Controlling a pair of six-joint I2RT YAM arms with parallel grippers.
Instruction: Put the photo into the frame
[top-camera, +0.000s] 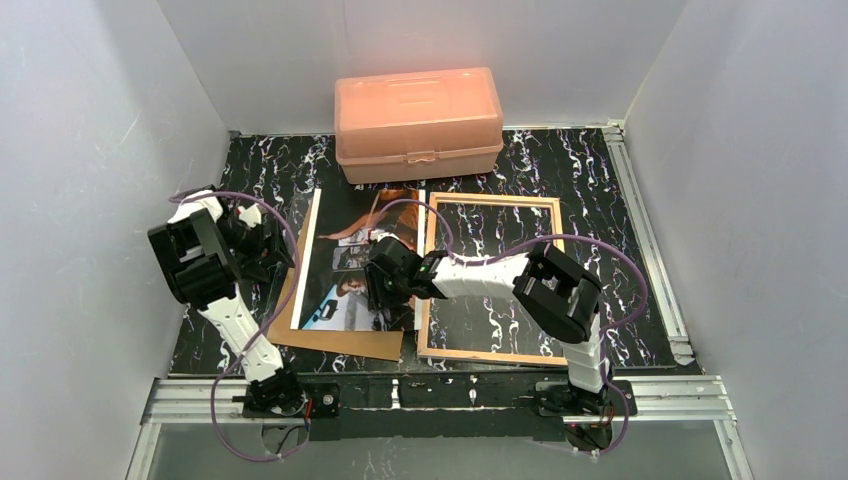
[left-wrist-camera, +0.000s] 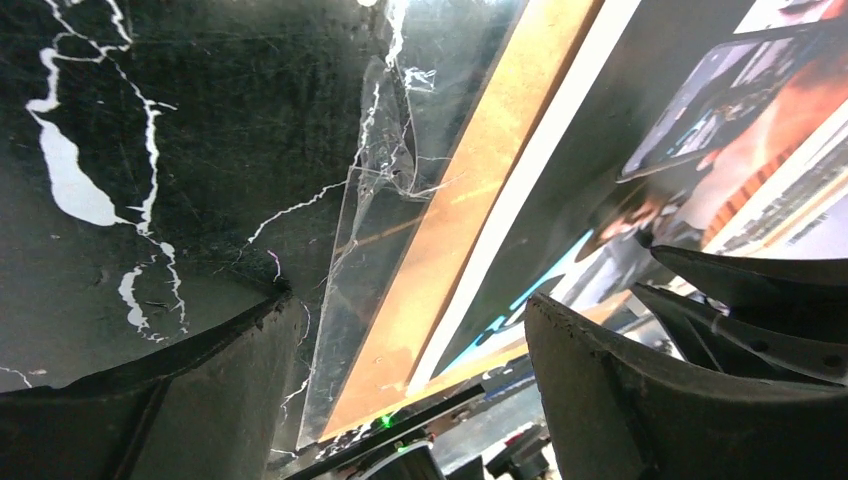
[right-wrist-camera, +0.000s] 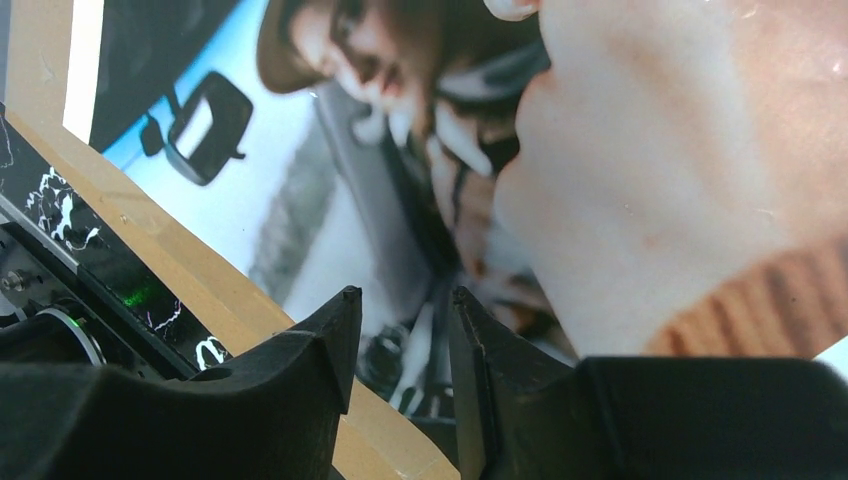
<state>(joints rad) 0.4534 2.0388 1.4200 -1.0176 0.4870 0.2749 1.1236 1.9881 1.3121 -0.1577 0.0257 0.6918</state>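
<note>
The photo (top-camera: 345, 250) lies face up left of centre on a brown backing board (top-camera: 340, 343). The frame (top-camera: 495, 200) lies to its right, tan wood side up, with marbled table showing through it. My right gripper (top-camera: 385, 290) reaches left over the photo's near right part. In the right wrist view its fingers (right-wrist-camera: 320, 340) stand a narrow gap apart over the print (right-wrist-camera: 400, 180), with nothing visibly pinched. My left gripper (top-camera: 262, 245) hovers at the photo's left edge. In the left wrist view it (left-wrist-camera: 410, 400) is wide open over the board (left-wrist-camera: 470, 200) and photo (left-wrist-camera: 720, 130).
An orange plastic box (top-camera: 418, 122) stands at the back centre. A clear sheet (left-wrist-camera: 370, 200) juts out from under the board's left side. White walls close in the black marbled table (top-camera: 600, 180) on three sides. A metal rail (top-camera: 650, 250) runs along its right edge.
</note>
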